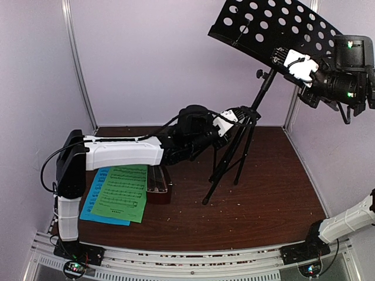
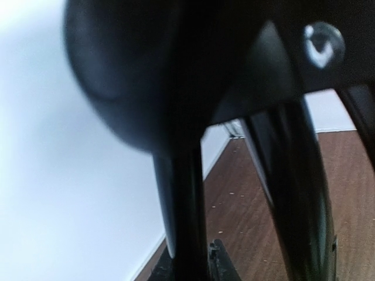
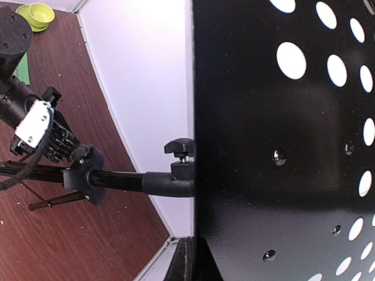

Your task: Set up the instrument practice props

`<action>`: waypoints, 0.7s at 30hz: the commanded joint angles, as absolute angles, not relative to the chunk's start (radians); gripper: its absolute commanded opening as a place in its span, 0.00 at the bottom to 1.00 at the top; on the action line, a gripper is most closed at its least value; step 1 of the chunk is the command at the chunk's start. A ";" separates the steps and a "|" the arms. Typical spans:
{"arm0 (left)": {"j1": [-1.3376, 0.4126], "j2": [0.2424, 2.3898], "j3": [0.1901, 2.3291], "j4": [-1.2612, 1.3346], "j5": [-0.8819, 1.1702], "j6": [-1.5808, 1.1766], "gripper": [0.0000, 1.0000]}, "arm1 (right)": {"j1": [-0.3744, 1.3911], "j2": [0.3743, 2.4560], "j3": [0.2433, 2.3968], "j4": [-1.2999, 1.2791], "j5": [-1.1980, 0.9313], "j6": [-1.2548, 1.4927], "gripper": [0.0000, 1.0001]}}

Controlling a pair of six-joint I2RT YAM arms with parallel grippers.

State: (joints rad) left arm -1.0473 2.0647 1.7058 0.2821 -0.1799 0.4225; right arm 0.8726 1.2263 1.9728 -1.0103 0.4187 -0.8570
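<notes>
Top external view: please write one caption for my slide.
Left tool grips the music stand pole, right tool its desk; green sheet, blue sheet and metronome lie nearby.

There is one music stand, black, with its desk in the upper right of the top view. The desk has many round holes, but not all of them are in view, so I cannot give their number. The stand's thin legs overlap, and I cannot count them surely. One clamp knob shows on its tube. In the lower left lie two sheets of music, one green sheet and one blue sheet, and beside them one metronome. Two lime-green bowls appear in the upper left of the right wrist view. There are two robot arms, a left arm and a right arm.
</notes>
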 commanded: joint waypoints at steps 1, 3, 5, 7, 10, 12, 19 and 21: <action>-1.058 2.109 1.671 0.361 -0.258 0.580 0.00 | 0.942 1.218 2.093 -0.608 0.516 -0.964 0.00; -1.054 2.121 1.673 0.393 -0.289 0.560 0.00 | 0.982 1.236 2.086 -0.592 0.550 -1.018 0.00; -1.054 2.138 1.679 0.420 -0.315 0.546 0.00 | 1.014 1.251 2.076 -0.571 0.581 -1.061 0.00; -1.052 2.153 1.692 0.425 -0.323 0.546 0.00 | 1.043 1.259 2.058 -0.539 0.606 -1.092 0.00; -1.052 2.170 1.704 0.429 -0.321 0.548 0.04 | 1.062 1.271 2.035 -0.524 0.621 -1.109 0.00; -1.048 2.182 1.705 0.433 -0.322 0.540 0.05 | 1.065 1.276 2.023 -0.529 0.626 -1.108 0.00; -1.046 2.208 1.684 0.441 -0.340 0.505 0.25 | 1.066 1.241 1.858 -0.454 0.639 -1.102 0.00; -1.047 2.213 1.680 0.440 -0.342 0.487 0.45 | 1.066 1.233 1.821 -0.441 0.639 -1.096 0.00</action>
State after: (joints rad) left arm -1.0397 2.1712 1.6958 0.4950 -0.3241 0.4503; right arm 1.0386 1.2850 1.8469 -0.7792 0.6655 -1.1019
